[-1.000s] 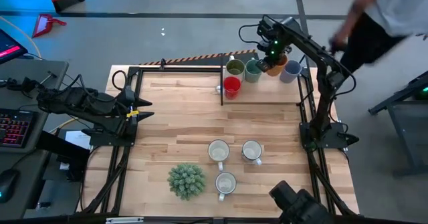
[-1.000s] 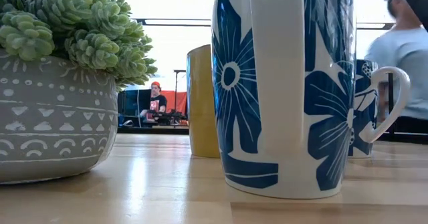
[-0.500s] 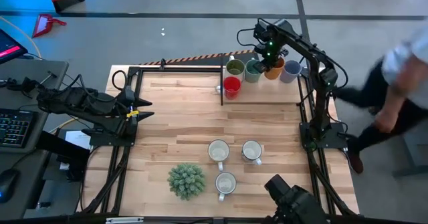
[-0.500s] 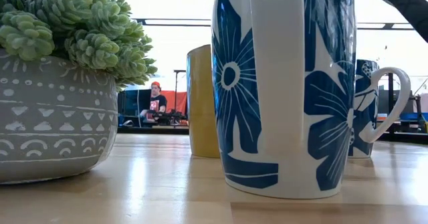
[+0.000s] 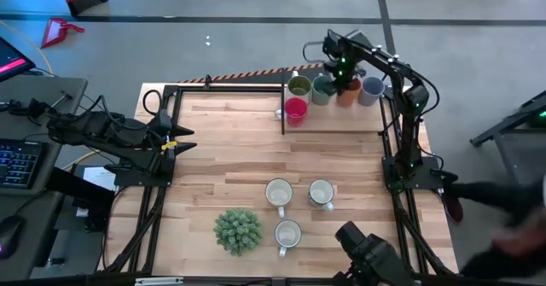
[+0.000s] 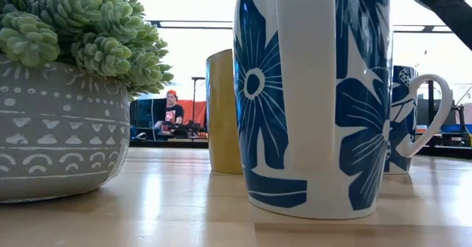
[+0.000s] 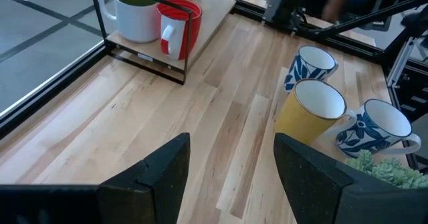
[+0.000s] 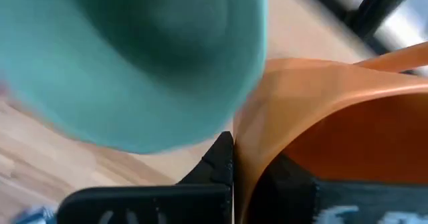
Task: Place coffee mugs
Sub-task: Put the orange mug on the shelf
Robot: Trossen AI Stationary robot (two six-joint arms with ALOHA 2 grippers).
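Right tool (image 5: 345, 83) at table's far right corner, clamped on orange mug (image 8: 334, 117) rim; mug partly hidden beneath it, probably touching teal mug (image 8: 127, 57). Left tool (image 7: 231, 170) open, at left edge.

From above, the right gripper (image 5: 344, 79) covers only part of the orange mug (image 5: 348, 95), much of that mug still shows, and the fingers' hold on it cannot be made out there. In the right wrist view the teal mug (image 8: 134, 57) is a blur cut off by the picture's edges. In the low view the big blue-flowered mug (image 6: 313, 99) loses its rim past the upper edge and hides most of the flowered mug (image 6: 404, 122) behind it. A person (image 5: 503, 226) at the right edge is a smear.
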